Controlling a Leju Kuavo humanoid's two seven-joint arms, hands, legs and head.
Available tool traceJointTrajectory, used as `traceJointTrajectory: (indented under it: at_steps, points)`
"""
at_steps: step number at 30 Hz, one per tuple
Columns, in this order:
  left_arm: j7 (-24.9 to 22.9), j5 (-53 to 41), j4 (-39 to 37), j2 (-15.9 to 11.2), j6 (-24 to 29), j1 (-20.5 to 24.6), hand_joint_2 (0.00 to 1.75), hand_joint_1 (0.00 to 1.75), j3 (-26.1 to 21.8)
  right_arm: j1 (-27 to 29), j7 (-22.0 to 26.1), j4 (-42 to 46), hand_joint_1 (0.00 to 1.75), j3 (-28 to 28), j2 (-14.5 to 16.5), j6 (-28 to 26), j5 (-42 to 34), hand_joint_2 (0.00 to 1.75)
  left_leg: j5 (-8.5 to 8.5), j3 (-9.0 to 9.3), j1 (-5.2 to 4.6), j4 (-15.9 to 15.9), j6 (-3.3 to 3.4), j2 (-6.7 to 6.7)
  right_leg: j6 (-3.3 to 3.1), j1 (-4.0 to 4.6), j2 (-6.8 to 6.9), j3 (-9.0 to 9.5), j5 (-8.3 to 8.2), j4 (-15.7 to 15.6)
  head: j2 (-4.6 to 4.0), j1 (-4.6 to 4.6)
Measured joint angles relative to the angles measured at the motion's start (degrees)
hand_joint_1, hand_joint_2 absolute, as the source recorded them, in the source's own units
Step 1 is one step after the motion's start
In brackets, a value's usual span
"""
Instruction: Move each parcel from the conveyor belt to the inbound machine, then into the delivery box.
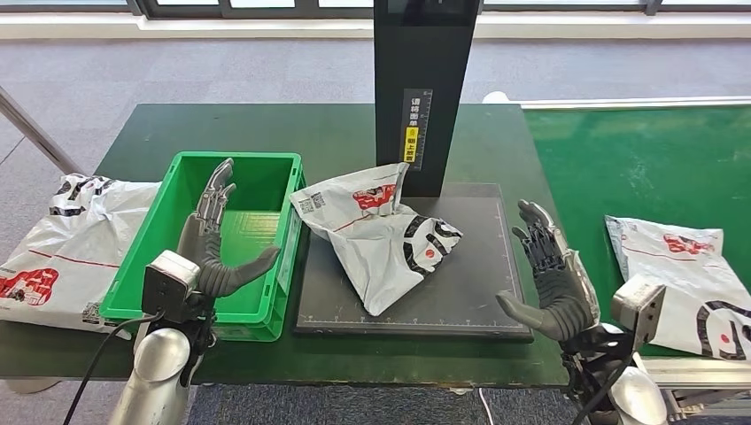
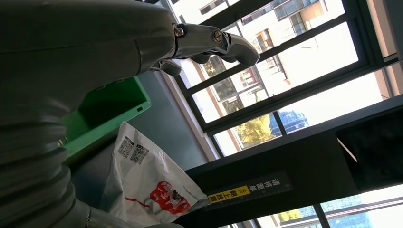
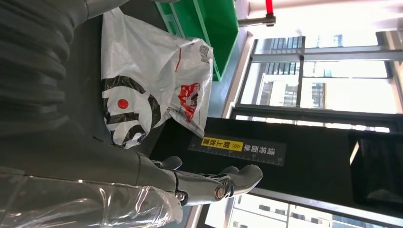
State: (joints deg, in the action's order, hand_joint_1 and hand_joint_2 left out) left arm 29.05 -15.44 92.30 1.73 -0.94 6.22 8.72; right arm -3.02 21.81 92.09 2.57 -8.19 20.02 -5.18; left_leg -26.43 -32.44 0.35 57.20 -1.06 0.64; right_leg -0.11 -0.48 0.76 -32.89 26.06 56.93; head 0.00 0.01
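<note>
A white parcel bag (image 1: 381, 232) with red and black print lies crumpled on the dark plate (image 1: 460, 301) of the inbound machine, leaning against its black post (image 1: 423, 88). The same bag appears in the left wrist view (image 2: 142, 185) and the right wrist view (image 3: 147, 85). My left hand (image 1: 217, 243) is open, raised over the green delivery box (image 1: 266, 177), holding nothing. My right hand (image 1: 549, 274) is open, raised at the plate's right edge, apart from the bag. Another printed parcel (image 1: 686, 279) lies on the green conveyor belt (image 1: 638, 159) to the right.
A further white printed bag (image 1: 66, 239) lies on the table left of the green box. The machine stands on a dark green table (image 1: 336, 133). Grey carpet and windows lie beyond.
</note>
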Motion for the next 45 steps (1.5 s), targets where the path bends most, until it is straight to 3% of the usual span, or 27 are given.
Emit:
traceJointTrajectory:
  at_steps: [13, 30, 38, 45]
  points:
    - [-3.4, -5.0, -1.9, 0.1, 0.0, 5.9, 1.75, 0.00, 0.1, 3.3, -0.8, 2.1, 0.00, -1.2, 4.2, 0.2, -4.9, 1.75, 0.00, 0.00, 0.00, 0.0, -0.01, 0.07, -0.01, 0.03, -0.02, -0.04, 0.00, 0.0, 0.00, 0.00]
    - [-3.6, -6.1, -3.4, 0.1, 0.3, 7.0, 1.75, 0.00, 0.1, 3.4, -1.0, 2.2, 0.00, -1.3, 5.3, 0.3, -5.2, 1.75, 0.00, -0.01, 0.00, 0.0, -0.01, 0.06, -0.01, 0.02, -0.03, -0.05, 0.00, 0.0, 0.00, -0.01]
    - [-7.2, -19.1, -4.6, -0.9, 4.6, 8.9, 1.75, 0.00, 1.9, 3.3, -2.6, 1.3, 0.00, -1.3, 8.3, 1.2, -8.8, 1.75, 0.00, -0.01, 0.01, 0.0, -0.02, 0.06, -0.01, 0.04, -0.03, -0.03, 0.00, 0.0, 0.00, 0.00]
    - [-10.7, -27.0, -7.1, -4.3, 6.2, 13.0, 1.75, 0.00, 4.0, 1.0, -6.0, -1.3, 0.00, -1.3, 10.7, 0.2, -15.6, 1.75, 0.05, -0.01, 0.01, 0.0, -0.02, 0.05, -0.02, 0.05, -0.02, -0.03, -0.01, 0.0, 0.00, 0.00]
